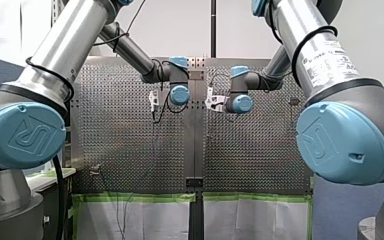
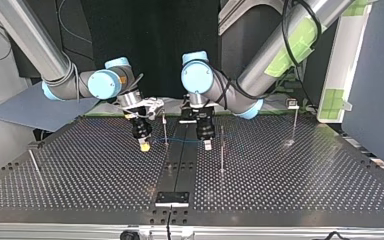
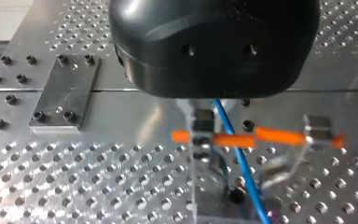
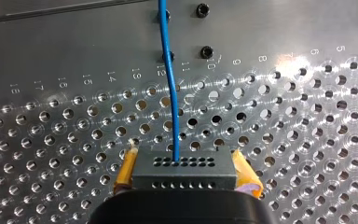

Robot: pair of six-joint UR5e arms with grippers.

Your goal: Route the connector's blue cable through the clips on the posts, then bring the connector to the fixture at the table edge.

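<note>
Right claw (image 4: 184, 159): clamped on the connector (image 4: 184, 170). You see its yellow pads (image 4: 127, 169) pressed against the two short ends of the dark grey block, which sits low over the perforated counter (image 4: 51, 126). The blue cable (image 4: 170, 93) leaves the block's face midway between the pads. It runs straight ahead of the claw with a slight bend, past a black bolt (image 4: 207, 51).

Left claw (image 2: 207, 144): points down at the counter, near the right claw but apart from it. You cannot tell whether it is apart or together, because its black body fills much of its own wrist view. In that view the cable comes out from under the body and runs on ahead of the claw. There it crosses an orange bar (image 3: 223, 139) that carries a small metal clip (image 3: 318, 128) off to one side.

Top view: the cable shows as a thin, nearly level line from the right claw to the left claw. One post (image 2: 165, 129) stands between the two claws, at that line. Whether the cable sits in a clip there is too small to tell. A second post (image 2: 222, 152) stands just beside the left claw, on the side away from the right claw. The fixture (image 2: 172, 198) lies at the counter edge, well apart from both claws.
</note>
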